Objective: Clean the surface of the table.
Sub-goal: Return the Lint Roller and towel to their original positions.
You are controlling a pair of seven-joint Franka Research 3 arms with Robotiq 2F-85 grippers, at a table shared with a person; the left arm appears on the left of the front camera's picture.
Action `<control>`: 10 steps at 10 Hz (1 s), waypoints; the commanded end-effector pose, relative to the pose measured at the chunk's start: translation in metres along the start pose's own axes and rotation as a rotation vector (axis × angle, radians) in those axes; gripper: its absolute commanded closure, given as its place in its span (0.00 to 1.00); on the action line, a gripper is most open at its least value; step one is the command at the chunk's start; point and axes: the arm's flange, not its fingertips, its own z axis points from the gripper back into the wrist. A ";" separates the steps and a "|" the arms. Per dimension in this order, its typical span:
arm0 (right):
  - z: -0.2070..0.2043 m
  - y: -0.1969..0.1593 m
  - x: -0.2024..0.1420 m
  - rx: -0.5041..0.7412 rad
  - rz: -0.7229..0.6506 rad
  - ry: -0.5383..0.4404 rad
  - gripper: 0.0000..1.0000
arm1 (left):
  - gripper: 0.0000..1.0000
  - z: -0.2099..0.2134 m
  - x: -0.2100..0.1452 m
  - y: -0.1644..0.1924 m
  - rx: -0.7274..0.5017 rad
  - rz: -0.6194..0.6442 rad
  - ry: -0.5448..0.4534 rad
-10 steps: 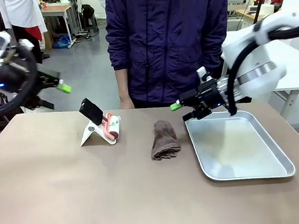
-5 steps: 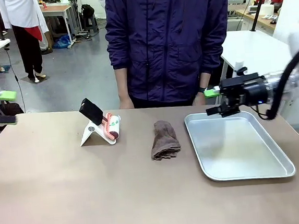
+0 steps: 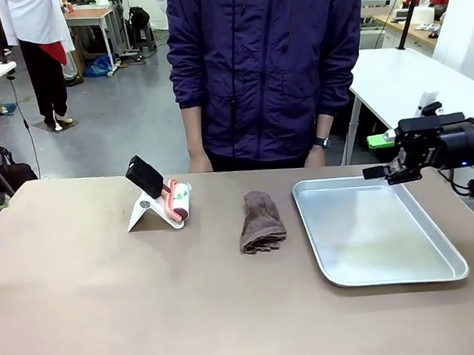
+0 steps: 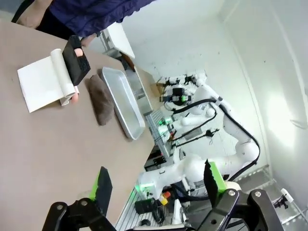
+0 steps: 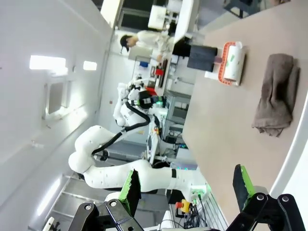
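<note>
Green-padded fingers of the right gripper (image 3: 378, 157) stand spread and empty, level, off the far right corner of a silver tray (image 3: 374, 230). The left gripper (image 4: 156, 185) is also spread apart, holding nothing, beside the table's left edge. Between them a folded brown cloth (image 3: 260, 220) and a lint roller (image 3: 177, 200) on a white stand (image 3: 144, 212) lie on the taupe table (image 3: 148, 301), below both grippers. A person (image 3: 269, 67) stands behind it.

Front camera faces the person across the table (image 3: 108, 322); both rolled wrist cameras (sideways) share it.
</note>
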 end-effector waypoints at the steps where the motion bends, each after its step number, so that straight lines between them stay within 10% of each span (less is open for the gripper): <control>1: -0.009 -0.001 0.001 -0.001 0.003 0.044 0.00 | 0.00 0.009 -0.011 -0.012 -0.011 0.022 -0.044; 10: -0.009 -0.001 0.001 -0.001 0.003 0.044 0.00 | 0.00 0.009 -0.011 -0.012 -0.011 0.022 -0.044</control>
